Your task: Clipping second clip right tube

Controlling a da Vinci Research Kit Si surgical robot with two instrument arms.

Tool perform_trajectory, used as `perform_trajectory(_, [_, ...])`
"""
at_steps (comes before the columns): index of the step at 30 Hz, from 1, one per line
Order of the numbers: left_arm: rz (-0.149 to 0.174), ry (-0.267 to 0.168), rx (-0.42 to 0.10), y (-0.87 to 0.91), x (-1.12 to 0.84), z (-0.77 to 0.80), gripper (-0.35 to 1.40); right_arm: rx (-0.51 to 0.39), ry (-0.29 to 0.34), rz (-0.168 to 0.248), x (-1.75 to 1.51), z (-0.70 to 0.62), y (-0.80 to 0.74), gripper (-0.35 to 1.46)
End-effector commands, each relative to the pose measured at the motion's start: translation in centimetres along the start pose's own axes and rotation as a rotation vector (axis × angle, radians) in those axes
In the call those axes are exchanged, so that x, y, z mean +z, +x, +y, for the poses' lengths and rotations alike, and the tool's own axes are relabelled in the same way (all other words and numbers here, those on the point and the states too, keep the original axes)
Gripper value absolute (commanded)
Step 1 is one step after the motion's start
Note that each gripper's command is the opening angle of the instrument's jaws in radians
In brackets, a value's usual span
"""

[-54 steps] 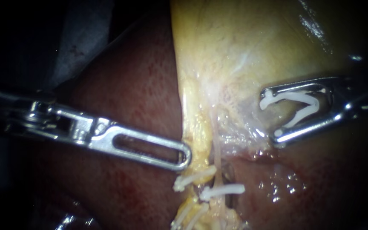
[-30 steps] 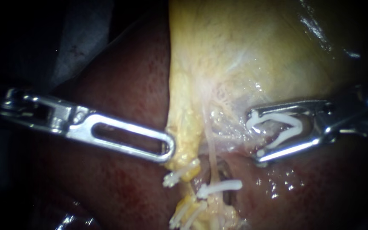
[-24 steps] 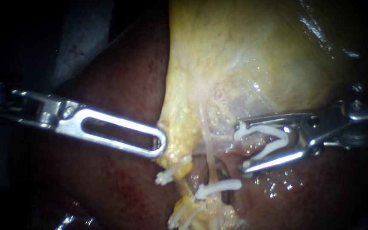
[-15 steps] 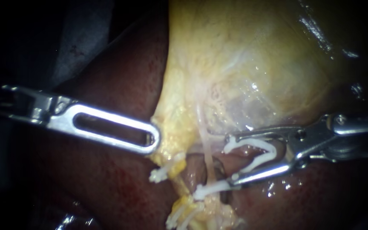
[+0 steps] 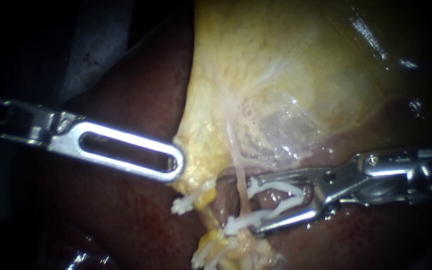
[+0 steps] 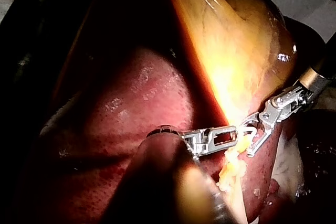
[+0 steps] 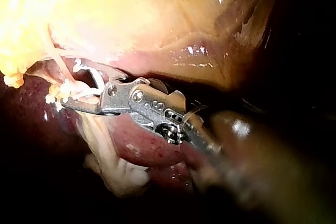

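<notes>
Steel right instrument [image 5: 252, 205] reaching in level from right edge, jaws wide, gripping open white clip [image 5: 276, 186], tips just beside right tube [image 5: 236, 160], lower centre; left instrument [image 5: 177, 165] clamped on yellow tissue [image 5: 196, 155].

the left instrument [image 5: 175, 162] is bright polished steel: a long flat jaw with a rounded tip and one long oval slot through it, then a stepped hinge block, then a dark round shaft. the right instrument [image 5: 252, 206] has two thin steel jaws, small round pin heads at the hinge, a drilled wrist block with a fine wire looped beside it, a brass-coloured collar and a glossy dark shaft.
</notes>
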Motion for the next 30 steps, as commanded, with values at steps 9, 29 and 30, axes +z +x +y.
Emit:
perform_trajectory(9, [0.000, -0.001, 0.000, 0.00, 0.00, 0.00, -0.35, 0.039, -0.005, 0.003, 0.14, 0.02, 0.08, 0.48])
perform_trajectory(29, [-0.001, -0.001, 0.001, 0.01, 0.01, 0.00, -0.35, 0.183, -0.002, 0.008, 0.10, 0.10, 0.10, -0.35])
perform_trajectory(30, [-0.001, -0.001, 0.001, 0.01, 0.01, 0.00, -0.35, 0.183, -0.002, 0.008, 0.10, 0.10, 0.10, -0.35])
